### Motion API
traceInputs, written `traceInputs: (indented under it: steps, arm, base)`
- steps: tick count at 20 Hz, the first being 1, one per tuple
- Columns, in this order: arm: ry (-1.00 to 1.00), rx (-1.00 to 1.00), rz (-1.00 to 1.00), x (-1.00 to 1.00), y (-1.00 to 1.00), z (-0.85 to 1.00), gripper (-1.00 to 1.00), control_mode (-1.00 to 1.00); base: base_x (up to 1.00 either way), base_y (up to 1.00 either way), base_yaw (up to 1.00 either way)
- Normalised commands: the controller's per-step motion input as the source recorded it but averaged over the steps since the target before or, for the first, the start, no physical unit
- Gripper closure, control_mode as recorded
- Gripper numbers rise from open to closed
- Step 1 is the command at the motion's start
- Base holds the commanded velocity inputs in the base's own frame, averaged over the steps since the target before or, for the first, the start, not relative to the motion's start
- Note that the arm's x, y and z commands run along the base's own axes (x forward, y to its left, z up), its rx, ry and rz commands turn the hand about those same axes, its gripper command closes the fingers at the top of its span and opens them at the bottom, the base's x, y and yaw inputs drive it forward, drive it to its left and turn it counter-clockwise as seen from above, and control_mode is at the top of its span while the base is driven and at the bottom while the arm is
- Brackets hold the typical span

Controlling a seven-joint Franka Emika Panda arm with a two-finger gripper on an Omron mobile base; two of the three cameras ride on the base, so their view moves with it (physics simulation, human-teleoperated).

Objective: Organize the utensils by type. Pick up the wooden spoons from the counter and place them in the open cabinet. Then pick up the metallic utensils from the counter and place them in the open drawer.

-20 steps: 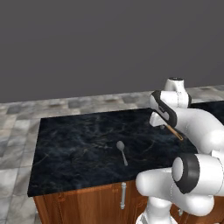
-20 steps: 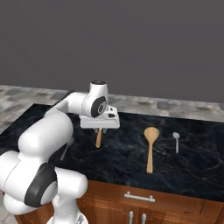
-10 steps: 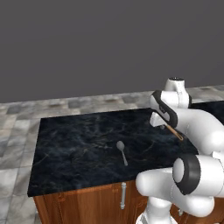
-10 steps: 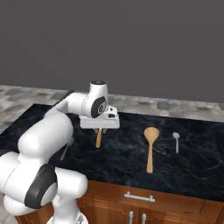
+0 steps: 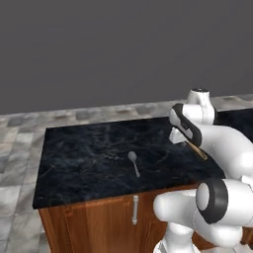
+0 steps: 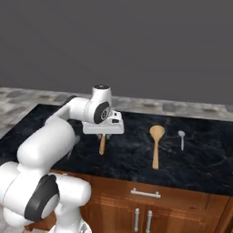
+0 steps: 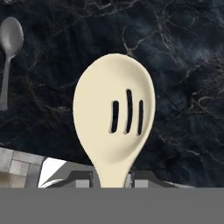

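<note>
the gripper (image 6: 103, 135) pinches the pale slotted wooden spoon (image 7: 114, 116) by its handle, lifted over the black marble counter (image 6: 200, 159) — first step in hand; next, carry it to the open cabinet.

Glossy white rounded arm (image 6: 50, 141) segments, dark joint rings, boxy white wrist.

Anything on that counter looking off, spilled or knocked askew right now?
Nothing stands out. The pincer is shut on the slotted wooden spoon, which hangs over the counter. The other wooden spoon and the small metal spoon lie flat, apart. No spill or damage shows.
</note>
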Motion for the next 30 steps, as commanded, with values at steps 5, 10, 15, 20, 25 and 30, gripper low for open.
traceInputs:
  steps: [5, 10, 15, 20, 25, 30]
  arm:
    - [0.00, 0.00, 0.00, 0.00, 0.00, 0.00, 1.00, 1.00]
    - [0.00, 0.00, 0.00, 0.00, 0.00, 0.00, 1.00, 1.00]
    - [0.00, 0.00, 0.00, 0.00, 0.00, 0.00, 1.00, 1.00]
    - [0.00, 0.00, 0.00, 0.00, 0.00, 0.00, 1.00, 1.00]
    - [0.00, 0.00, 0.00, 0.00, 0.00, 0.00, 1.00, 1.00]
    - [0.00, 0.00, 0.00, 0.00, 0.00, 0.00, 1.00, 1.00]
  base:
    - [-0.37, -0.06, -0.42]
    - [-0.04, 0.00, -0.82]
    - [0.00, 0.00, -0.97]
    - [0.00, 0.00, -0.95]
    - [0.00, 0.00, -0.94]
    - [0.00, 0.00, -0.99]
